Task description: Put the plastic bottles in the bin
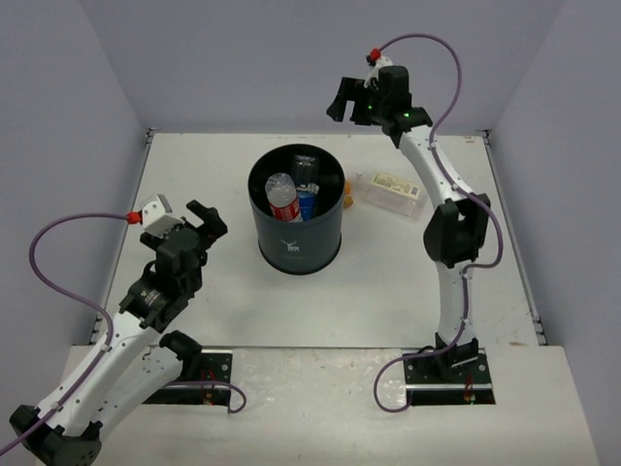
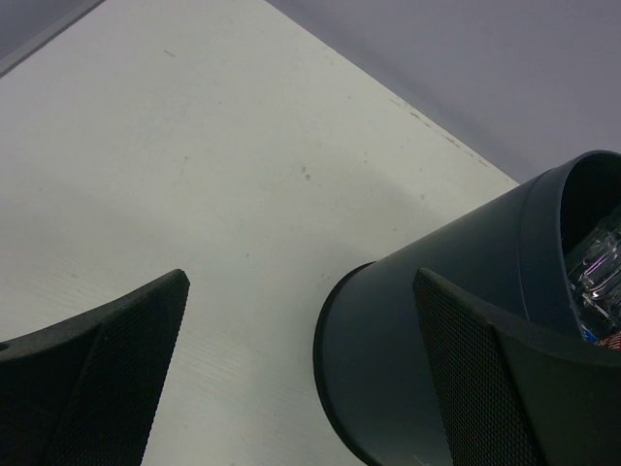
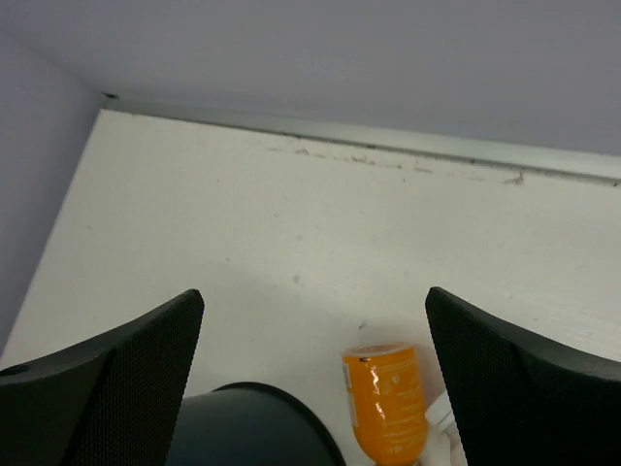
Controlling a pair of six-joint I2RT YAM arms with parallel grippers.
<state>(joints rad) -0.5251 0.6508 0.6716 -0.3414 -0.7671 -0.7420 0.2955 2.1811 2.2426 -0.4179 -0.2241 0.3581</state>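
My left pincer point(image 1: 194, 231) hangs high over the near left of the table point(image 1: 388, 291), its jaws released wide with nothing between them; through its own camera I see bare tabletop in the gap point(image 2: 301, 286) and the bin point(image 2: 388, 359) just past my right-hand finger. The bin point(image 1: 296, 243) stands upright near the middle of the table, apart from both my pincers. Inside it lie several bottles: a clear one with a red label point(image 1: 281, 197), one with a blue label point(image 1: 307, 202) touching it, and a dark one point(image 1: 309, 173) behind them. Just beside the bin's far right wall lies an orange bottle point(image 1: 347, 191), and next to that, flat on the table, a clear bottle with a cream label point(image 1: 391, 189). Farthest off, my right pincer point(image 1: 351, 102) is raised high over the back of the table, jaws spread and holding nothing; its camera looks down between the fingers point(image 3: 312, 296) at the orange bottle point(image 3: 385, 400) and the bin's rim point(image 3: 247, 427).
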